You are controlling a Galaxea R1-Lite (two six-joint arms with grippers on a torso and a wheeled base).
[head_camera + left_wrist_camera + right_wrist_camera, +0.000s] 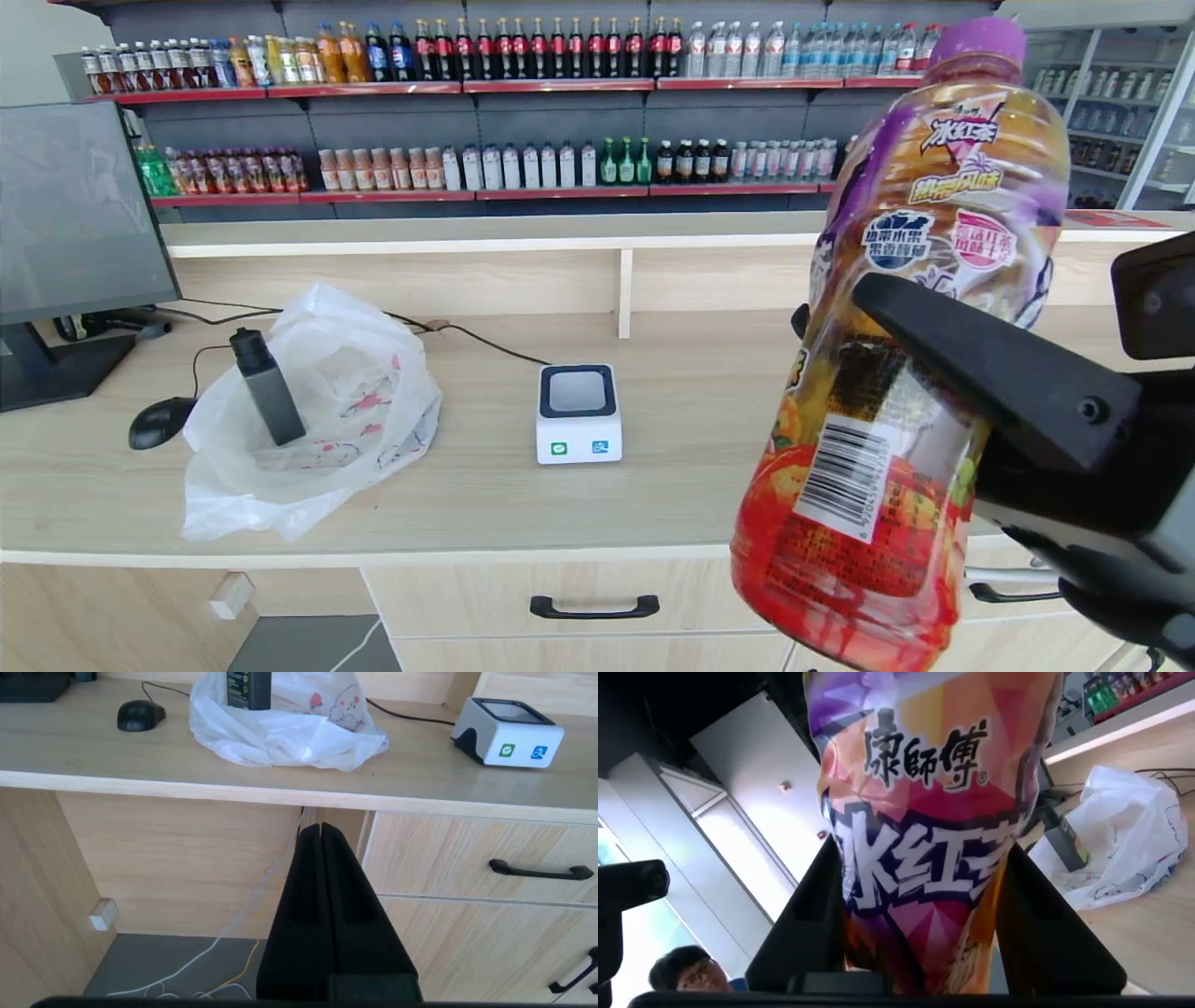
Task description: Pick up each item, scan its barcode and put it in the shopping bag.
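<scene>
Right gripper (840,308) clamped round middle of drink bottle (952,187), fingers spread just enough to pinch its sides; held up off counter (672,448), cap (977,42) tipped toward 1 o'clock, barcode (840,476) turned outward low down, likely for showing to scanner (578,413); scanner at 9 o'clock of bottle, window up; shopping bag (373,411) farther toward 9 o'clock, mouth open, dark bottle (266,387) standing inside; left gripper (320,835) closed, empty, parked below counter edge, out of the way.
</scene>
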